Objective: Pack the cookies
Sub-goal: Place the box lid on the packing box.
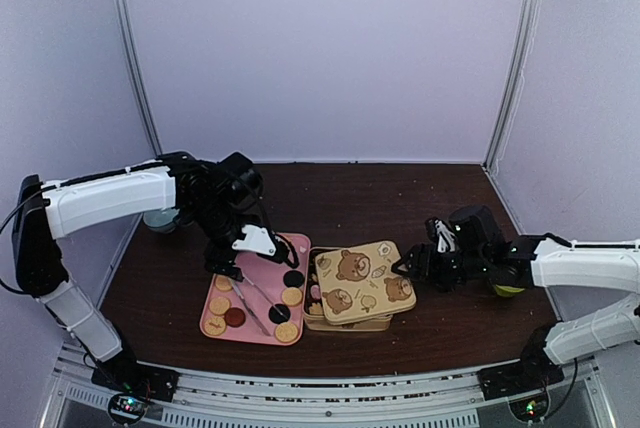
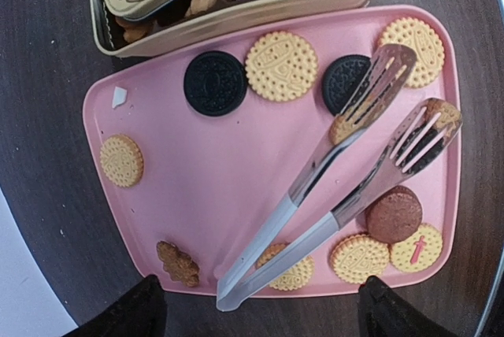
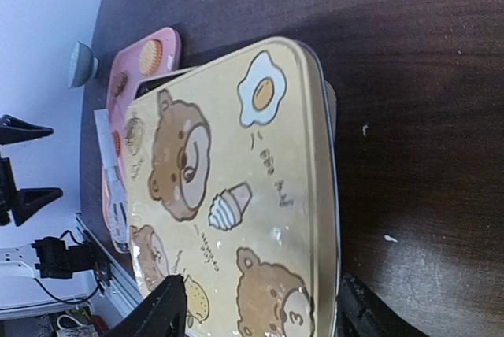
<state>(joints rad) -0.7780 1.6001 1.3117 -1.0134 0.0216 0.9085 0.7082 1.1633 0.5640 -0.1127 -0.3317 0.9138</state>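
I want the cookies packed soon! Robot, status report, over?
Left gripper open over tongs; right gripper open at the lid. Cookies on pink tray, some in tin. Lid partly covers tin.

From here I see a dark brown wooden table boxed in by plain lavender walls behind it and on both sides. Metal posts rise from its far corners, an aluminium rail lines its near edge, and the light is soft and even.
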